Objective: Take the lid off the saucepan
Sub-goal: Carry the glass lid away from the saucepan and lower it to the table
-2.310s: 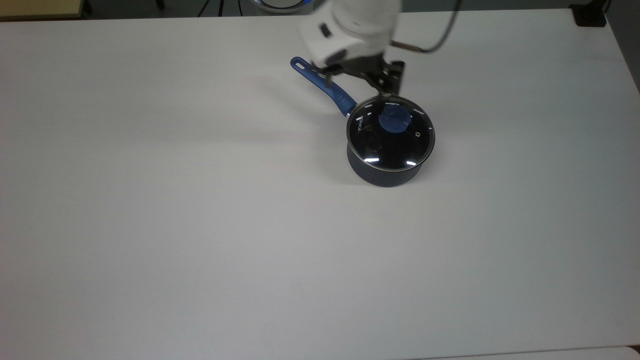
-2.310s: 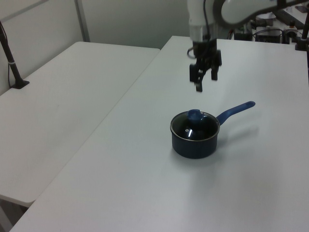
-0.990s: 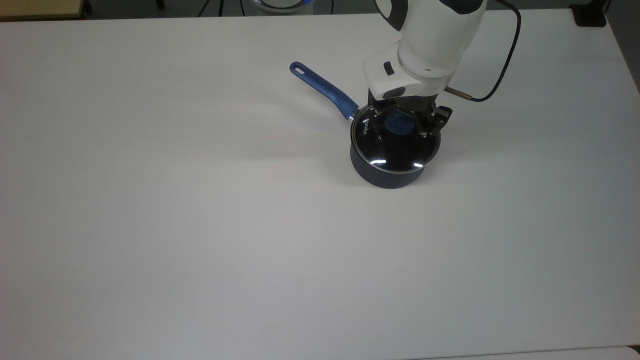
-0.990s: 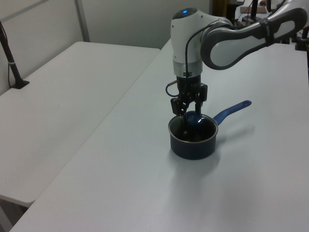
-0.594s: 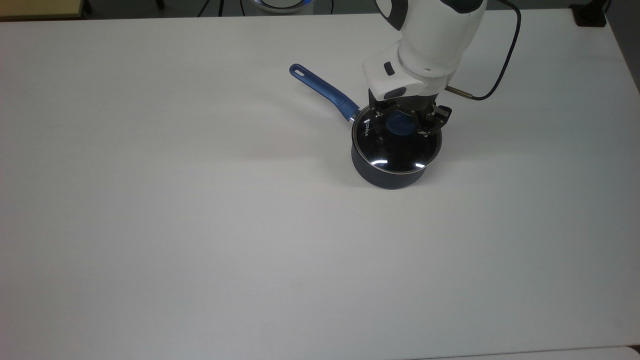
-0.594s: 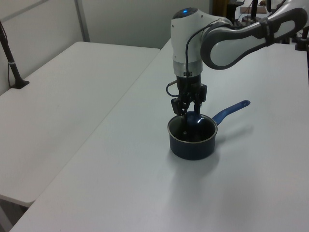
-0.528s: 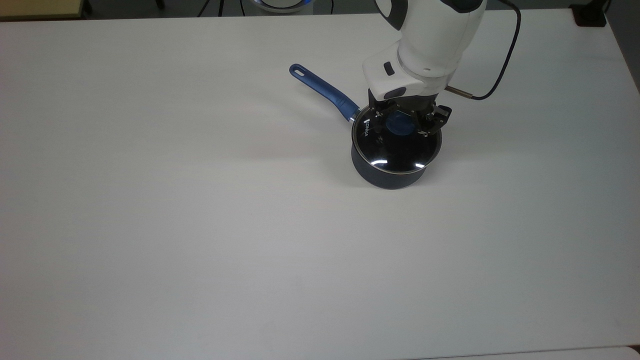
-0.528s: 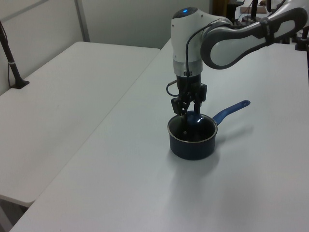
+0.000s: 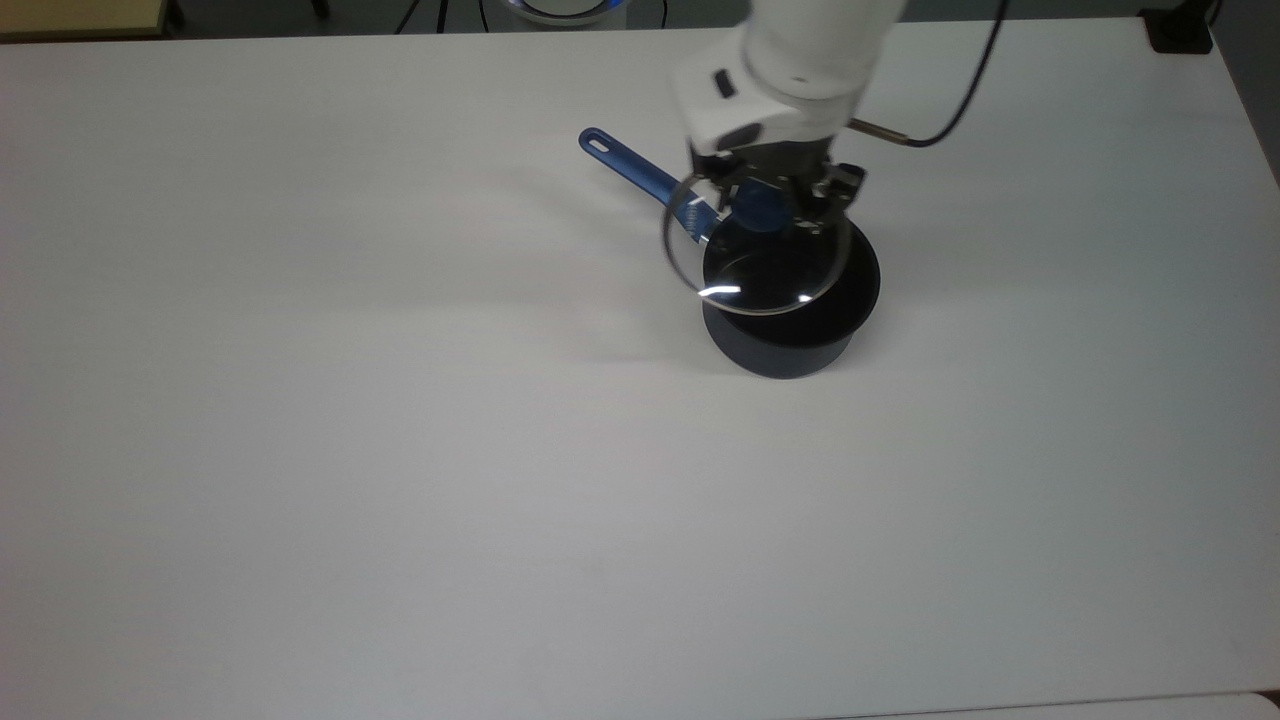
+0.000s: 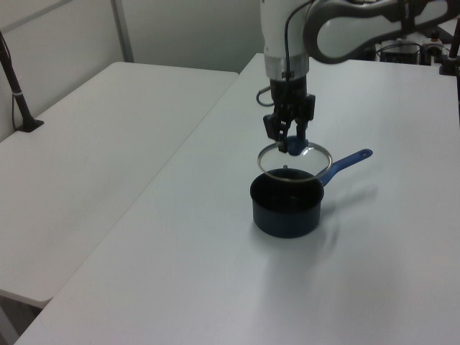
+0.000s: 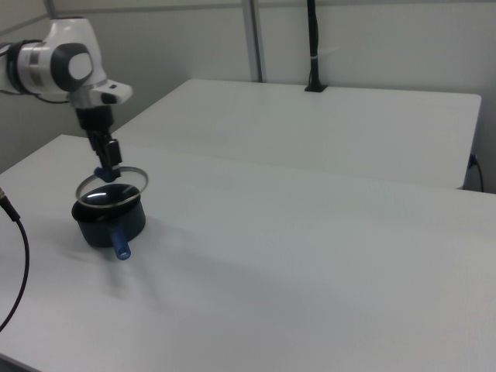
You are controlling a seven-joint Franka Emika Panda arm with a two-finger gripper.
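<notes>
The clear glass lid [image 9: 772,272] with its steel rim hangs a little above the saucepan [image 9: 782,348], shifted toward the top view's left. My gripper [image 9: 765,207] is shut on the lid's blue knob [image 9: 757,214]. The small dark navy saucepan stands on the white table [image 9: 400,450], its black inside partly uncovered, and its long blue handle [image 9: 640,178] points to the top view's upper left. In the left view the gripper [image 10: 290,141] holds the lid [image 10: 313,155] level over the saucepan [image 10: 285,212]. From the right view the lid [image 11: 113,186] floats just over the saucepan [image 11: 108,223].
A second white table [image 10: 93,144] stands beside this one at the left view's left, with a black post [image 10: 16,86] clamped on it. A dark cable [image 9: 965,85] trails from the arm. A black block [image 9: 1180,30] sits at the top view's upper right corner.
The gripper came down onto the lid's knob and shut on it. Since half a second ago it has risen with the lid, moving toward the top view's upper left.
</notes>
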